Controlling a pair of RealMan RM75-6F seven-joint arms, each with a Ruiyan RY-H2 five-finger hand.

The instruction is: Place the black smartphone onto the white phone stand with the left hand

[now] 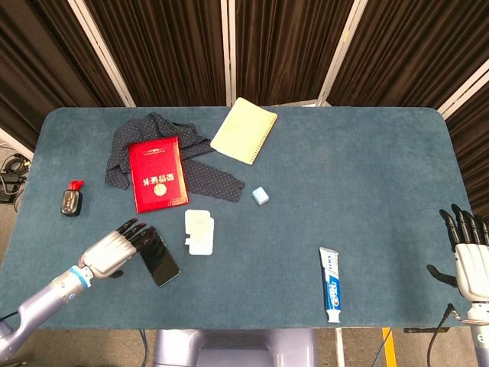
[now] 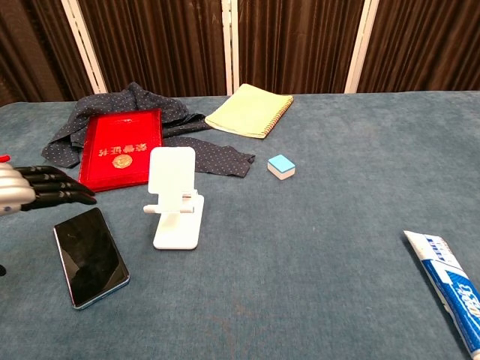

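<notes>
The left hand [image 1: 116, 246] is hovering at the near left of the table [image 1: 367, 176], fingers stretched out and a little apart, holding nothing, with its fingertips [image 2: 75, 193] just over the far end of the phone [image 1: 157, 256]. I cannot tell from either view whether they are touching it. The phone is lying flat, screen up, just left of the stand [image 1: 200, 231] and apart from it, so the pick-up is not yet done. The stand is sitting upright with its backplate tilted away and a small lip at the bottom, which is where the phone's lower edge would likely need to rest.

The right hand [image 1: 467, 256] is waiting at the near right edge, fingers spread and empty, well apart from the toothpaste [image 1: 330, 284]; the task leaves it out.

Because the phone is thin and lying flat on the cloth-like surface, getting fingers under an edge is probably the tricky part. The red booklet [image 1: 157, 173] on the dark cloth [image 1: 206, 180], the notebook [image 1: 244, 130], a small blue block [image 1: 260, 196] and a small dark bottle with a red cap are lying farther off, out of the reach path.
</notes>
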